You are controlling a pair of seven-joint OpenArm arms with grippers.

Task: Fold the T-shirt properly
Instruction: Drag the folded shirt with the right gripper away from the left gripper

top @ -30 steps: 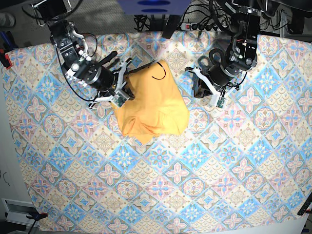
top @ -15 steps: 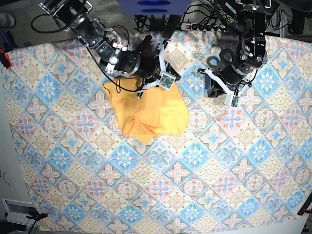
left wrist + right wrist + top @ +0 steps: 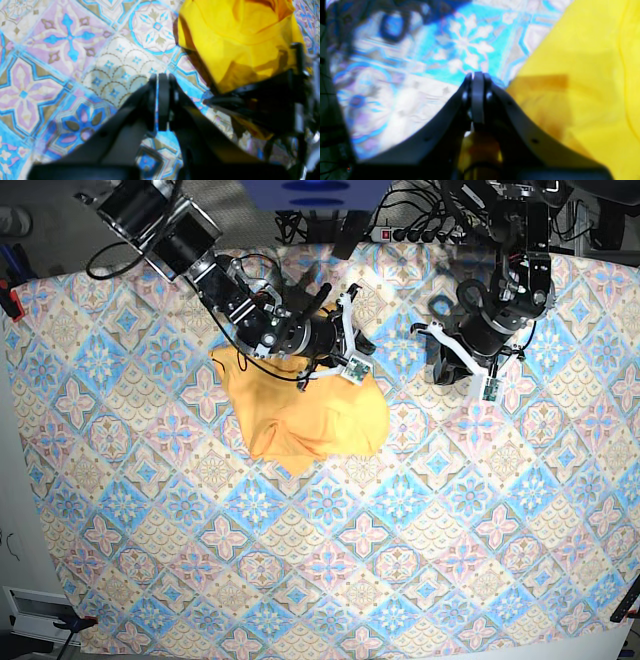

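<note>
The yellow-orange T-shirt point(image 3: 310, 415) lies bunched and partly folded on the patterned cloth, left of centre at the back. It also shows in the left wrist view point(image 3: 237, 37) and the right wrist view point(image 3: 582, 87). My right gripper point(image 3: 356, 352) is shut over the shirt's upper right edge. In its own view point(image 3: 476, 82) the tips sit over the cloth beside the yellow fabric, and I see no fabric between them. My left gripper point(image 3: 438, 370) is shut and empty, apart from the shirt on its right. Its closed tips point(image 3: 158, 77) hover over the patterned cloth.
The blue-and-pink tile-patterned cloth point(image 3: 400, 530) covers the whole table. Cables and a power strip point(image 3: 420, 232) lie beyond the back edge. The right arm's dark body point(image 3: 270, 105) stands close beside the left gripper.
My right gripper has swept from the shirt's left edge across its top to the upper right edge. The shirt's left side now lies wider. My left gripper has drawn back to the right.
</note>
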